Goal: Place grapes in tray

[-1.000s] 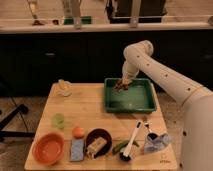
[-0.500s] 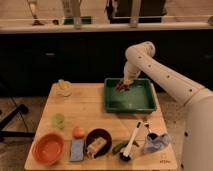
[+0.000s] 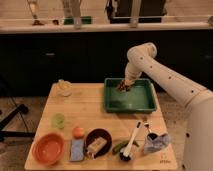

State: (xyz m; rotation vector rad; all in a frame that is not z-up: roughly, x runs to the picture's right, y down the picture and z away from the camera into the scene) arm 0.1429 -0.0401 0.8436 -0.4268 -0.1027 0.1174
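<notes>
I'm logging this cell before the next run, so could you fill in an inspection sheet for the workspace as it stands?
Surface: wooden table, light-coloured, holding all the items.
Job's things: green tray at the table's far right; dark grapes at its far edge, under the gripper.
Clutter: orange bowl, round orange fruit, pale green item, black bowl with something pale in it, blue sponge, white-handled brush, crumpled bag, glass at far left.
Grippers: gripper reaches down over the tray's far edge at the grapes.
Cables: thin black one at far left, beside the table.
Surroundings: dark cabinets under a counter behind the table.
</notes>
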